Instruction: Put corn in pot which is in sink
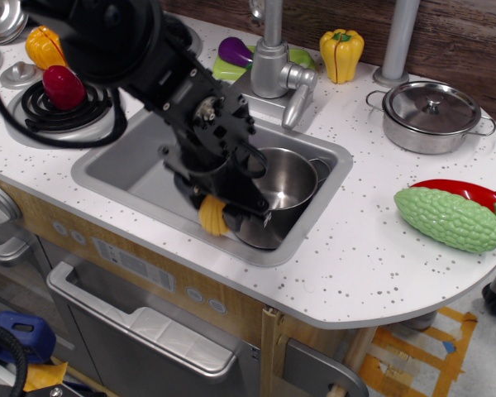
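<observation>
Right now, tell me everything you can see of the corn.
The corn is a small yellow cob piece, toy-like, mostly hidden by the gripper, which is shut on it. Only its left side shows. It is held lifted over the sink, just left of the pot rim, not yet inside it.

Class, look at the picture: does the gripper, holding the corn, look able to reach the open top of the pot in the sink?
Probably yes. The gripper holds the corn just left of the pot, whose top is lidless and uncovered; only its near rim stands between them.
</observation>
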{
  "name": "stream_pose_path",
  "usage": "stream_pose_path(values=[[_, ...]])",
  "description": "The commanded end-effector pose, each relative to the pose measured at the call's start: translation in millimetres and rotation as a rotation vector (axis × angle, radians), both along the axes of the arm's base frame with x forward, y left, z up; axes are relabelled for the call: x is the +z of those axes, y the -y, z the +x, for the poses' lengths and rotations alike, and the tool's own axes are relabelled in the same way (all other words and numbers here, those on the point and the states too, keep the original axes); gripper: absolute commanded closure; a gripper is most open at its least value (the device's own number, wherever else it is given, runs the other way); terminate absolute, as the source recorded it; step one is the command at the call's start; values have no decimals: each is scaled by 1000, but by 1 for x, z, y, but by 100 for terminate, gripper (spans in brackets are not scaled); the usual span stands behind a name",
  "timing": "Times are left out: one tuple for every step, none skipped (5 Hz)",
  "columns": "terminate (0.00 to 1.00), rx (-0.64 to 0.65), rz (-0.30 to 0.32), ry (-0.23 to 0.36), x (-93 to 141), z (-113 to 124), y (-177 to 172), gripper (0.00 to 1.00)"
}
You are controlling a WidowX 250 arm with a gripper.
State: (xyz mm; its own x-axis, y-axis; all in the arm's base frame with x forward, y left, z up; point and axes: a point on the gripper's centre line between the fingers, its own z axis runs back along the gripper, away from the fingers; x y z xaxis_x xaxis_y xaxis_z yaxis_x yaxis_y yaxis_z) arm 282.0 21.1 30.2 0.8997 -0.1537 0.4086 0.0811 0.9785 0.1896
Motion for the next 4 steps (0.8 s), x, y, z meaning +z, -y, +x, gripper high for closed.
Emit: stream_pose_path(values=[[0,-105,64,71,18,30,1,100],[0,-163,58,141,15,49,-3,100],[0,-194,55,174,8,67,-7,0],[0,-208,59,198,-1,76,-8,0]])
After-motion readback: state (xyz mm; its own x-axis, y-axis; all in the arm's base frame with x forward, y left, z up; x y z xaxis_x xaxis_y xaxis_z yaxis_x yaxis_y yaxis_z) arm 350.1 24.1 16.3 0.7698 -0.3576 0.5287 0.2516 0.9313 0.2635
